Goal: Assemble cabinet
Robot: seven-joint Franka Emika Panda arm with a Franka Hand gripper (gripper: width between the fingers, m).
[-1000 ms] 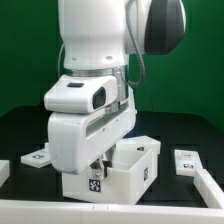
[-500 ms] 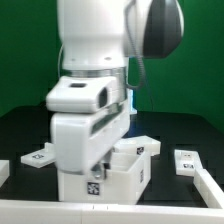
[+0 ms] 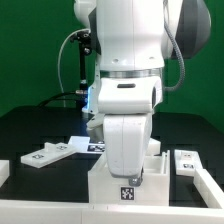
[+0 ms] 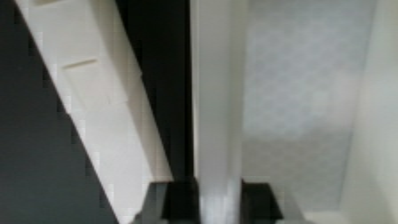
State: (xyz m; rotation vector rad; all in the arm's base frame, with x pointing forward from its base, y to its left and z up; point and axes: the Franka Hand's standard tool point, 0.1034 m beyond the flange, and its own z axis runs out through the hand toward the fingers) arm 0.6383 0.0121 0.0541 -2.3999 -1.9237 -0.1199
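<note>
Swung toward the exterior view's right since the earlier frames, the arm (image 3: 130, 90) now stands squarely over the cabinet (image 3: 110, 186), which has slid the same way. The gripper (image 4: 210, 205) is almost fully closed, pinching a thin upright wall of the cabinet. Behind the cabinet, toward the exterior view's left, lies a loose panel (image 3: 55, 153). A small block (image 3: 187, 161) sits near the cabinet on the exterior view's right.

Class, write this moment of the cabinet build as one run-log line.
pincer: shut on thin wall of cabinet | arm: low over cabinet | loose panel: flat on table, exterior view's left
</note>
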